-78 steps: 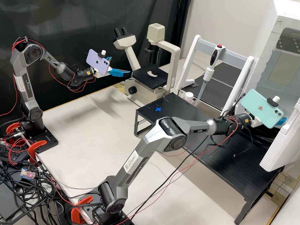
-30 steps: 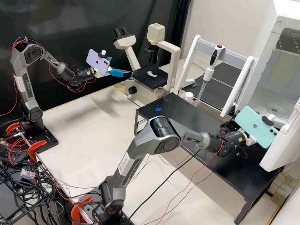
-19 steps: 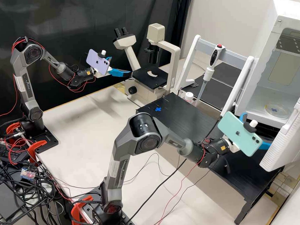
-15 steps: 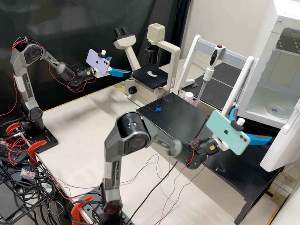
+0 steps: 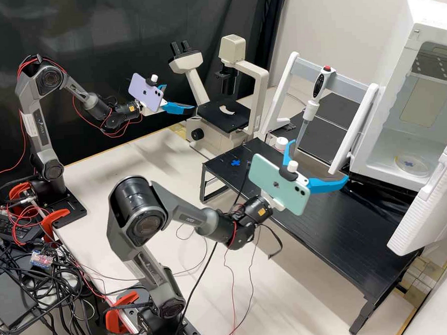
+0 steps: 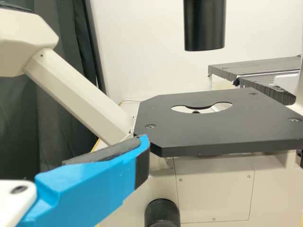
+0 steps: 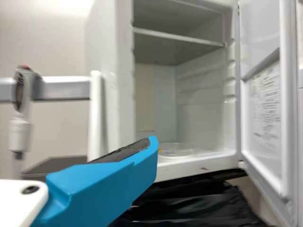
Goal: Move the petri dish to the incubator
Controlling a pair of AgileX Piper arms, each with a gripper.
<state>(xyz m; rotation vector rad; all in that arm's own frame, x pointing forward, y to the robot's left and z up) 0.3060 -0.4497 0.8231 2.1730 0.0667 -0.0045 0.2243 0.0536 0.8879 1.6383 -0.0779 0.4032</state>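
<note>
Inside the white incubator, the clear petri dish lies flat on the floor, a blue cross showing through it. The right wrist view also has the dish inside the open-doored incubator. My right gripper is open above the black stand, well to the incubator's left in the high view, with nothing between its fingers; in its wrist view one finger of the right gripper shows. Beside the microscope my left gripper is held open and empty; its wrist view has the left gripper before the microscope stage.
The incubator door hangs open over the black stand's right end. A rack holding a pipette stands behind the right gripper, with a white-capped bottle near it. The microscope is at the back; a blue cross marks the stand.
My right gripper has drawn back from the incubator, moving left over the black stand, and its parted fingers have come into sight. The dish has come into view inside. My left arm has stayed still.
</note>
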